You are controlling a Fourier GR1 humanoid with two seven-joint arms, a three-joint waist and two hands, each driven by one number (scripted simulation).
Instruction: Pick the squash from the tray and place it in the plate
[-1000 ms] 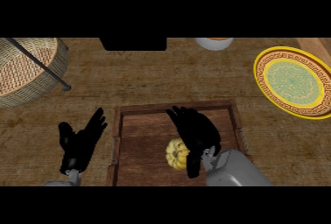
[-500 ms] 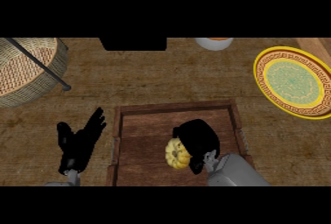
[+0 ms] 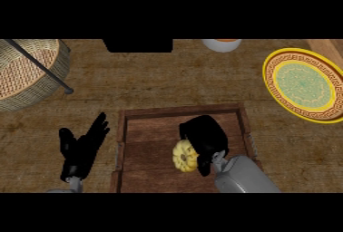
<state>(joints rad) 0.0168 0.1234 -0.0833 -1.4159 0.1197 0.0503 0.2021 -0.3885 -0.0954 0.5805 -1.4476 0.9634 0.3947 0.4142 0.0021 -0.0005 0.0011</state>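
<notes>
- Basket (image 3: 30,72), woven, sits far up and to the left of the tray, cut by the view's left edge; a thin dark rod with a knob at its end (image 3: 40,65) slants across it.
- Left hand (image 3: 80,152) lies just left of the tray, over the brown counter (image 3: 167,81), fingers straight and spread apart, holding nothing.
- Tray (image 3: 144,136), wooden with a raised rim, lies low in the middle of the view; everything else is placed from it.
- Squash (image 3: 184,156), yellow and ribbed, lies on the tray floor, toward its lower middle.
- Right hand (image 3: 204,133) is over the tray, pressed against the squash's upper right side, fingers curled together and bent downward; whether they actually clamp the squash cannot be told.
- Dark box (image 3: 137,44) stands well above the tray at the counter's far edge.
- White and orange cup (image 3: 222,44) stands above the tray, right of the box.
- Plate (image 3: 305,84), yellow-rimmed with a green centre, lies up and to the right of the tray, well apart from the squash.
</notes>
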